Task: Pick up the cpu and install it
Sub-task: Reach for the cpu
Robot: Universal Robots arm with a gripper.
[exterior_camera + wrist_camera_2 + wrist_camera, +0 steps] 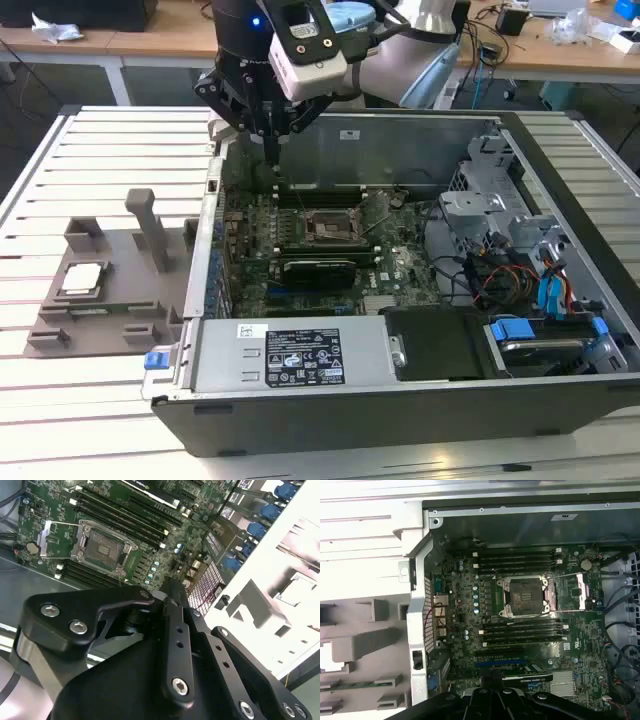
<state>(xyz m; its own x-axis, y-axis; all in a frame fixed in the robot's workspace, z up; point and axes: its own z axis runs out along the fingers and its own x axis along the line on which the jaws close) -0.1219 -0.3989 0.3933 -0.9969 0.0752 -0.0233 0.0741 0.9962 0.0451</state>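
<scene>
Item: cpu (pixel 82 278), a flat square chip with a silvery top and pale rim. Location: seated in a recess of the grey fixture tray (pixel 120 310) on the slatted counter (pixel 110 140), at the exterior view's left, well apart from the claw (pixel 272 148). Handling, as judged: light, rigid, smooth-topped, with a probably delicate underside; take it by opposite edges and keep it level. Claw: clenched on nothing, hanging over the open computer case (pixel 400 140) near its rear wall. Socket (pixel 525 596): load plate swung open, vacant.

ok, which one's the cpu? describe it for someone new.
Start at the open computer case; a grey fixture tray lies beside it on the exterior view's left. The cpu sits in that tray: a small silvery square, unlike the black socket frame inside the case.
</scene>
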